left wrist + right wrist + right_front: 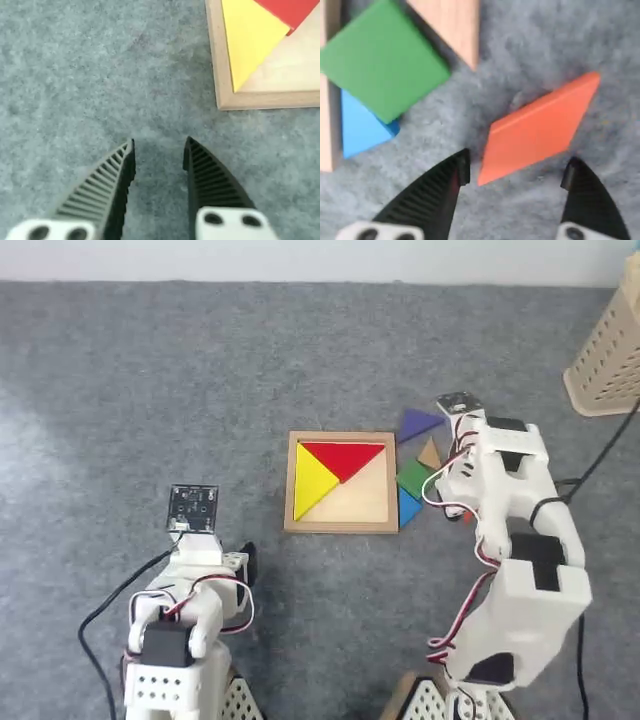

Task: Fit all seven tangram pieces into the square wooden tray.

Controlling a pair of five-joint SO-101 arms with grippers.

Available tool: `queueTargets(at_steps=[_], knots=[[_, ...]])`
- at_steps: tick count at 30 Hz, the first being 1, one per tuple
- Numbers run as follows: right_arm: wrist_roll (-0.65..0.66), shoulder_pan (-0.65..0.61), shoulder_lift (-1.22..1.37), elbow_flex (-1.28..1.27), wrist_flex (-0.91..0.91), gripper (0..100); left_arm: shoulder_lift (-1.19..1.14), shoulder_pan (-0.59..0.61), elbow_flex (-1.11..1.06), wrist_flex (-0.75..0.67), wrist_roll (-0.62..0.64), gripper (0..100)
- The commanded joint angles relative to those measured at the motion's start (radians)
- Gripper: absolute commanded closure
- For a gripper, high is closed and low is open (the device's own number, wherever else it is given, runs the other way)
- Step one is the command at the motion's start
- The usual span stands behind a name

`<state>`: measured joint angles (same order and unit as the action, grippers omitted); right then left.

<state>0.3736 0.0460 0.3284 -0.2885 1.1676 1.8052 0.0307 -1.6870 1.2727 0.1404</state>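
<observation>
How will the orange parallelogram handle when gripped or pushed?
The orange parallelogram looks like a rigid, flat slab, so it likely won't bend or roll. Lying flat on grey carpet, it probably drags rather than slides. Its slanted edges may twist between the open right tool.

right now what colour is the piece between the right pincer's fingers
Orange piece, best seen in the right wrist view.

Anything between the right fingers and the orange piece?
Nothing visible. The orange piece lies bare on the carpet just ahead of the right gripper, whose fingers are open. The green square and blue triangle sit off to the side.
</observation>
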Motion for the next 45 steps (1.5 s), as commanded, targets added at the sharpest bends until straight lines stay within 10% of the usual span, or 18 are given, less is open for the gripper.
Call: queueTargets(at_steps=[1,10,26,45], knots=[[-0.017,0.039,-0.061,0.034,0.021,68.0,0.020,0.006,0.002,-0.006,0.006,85],[-0.273,-0.128,-0.329,0.149,0.082,68.1,0.020,0.006,0.002,-0.006,0.006,85],[-0.629,-0.193,-0.050,0.213,0.025,68.2,0.020,0.006,0.002,-0.006,0.006,85],[-0.606,0.019,0.220,0.368,0.101,68.1,0.020,0.006,0.002,-0.006,0.006,85]])
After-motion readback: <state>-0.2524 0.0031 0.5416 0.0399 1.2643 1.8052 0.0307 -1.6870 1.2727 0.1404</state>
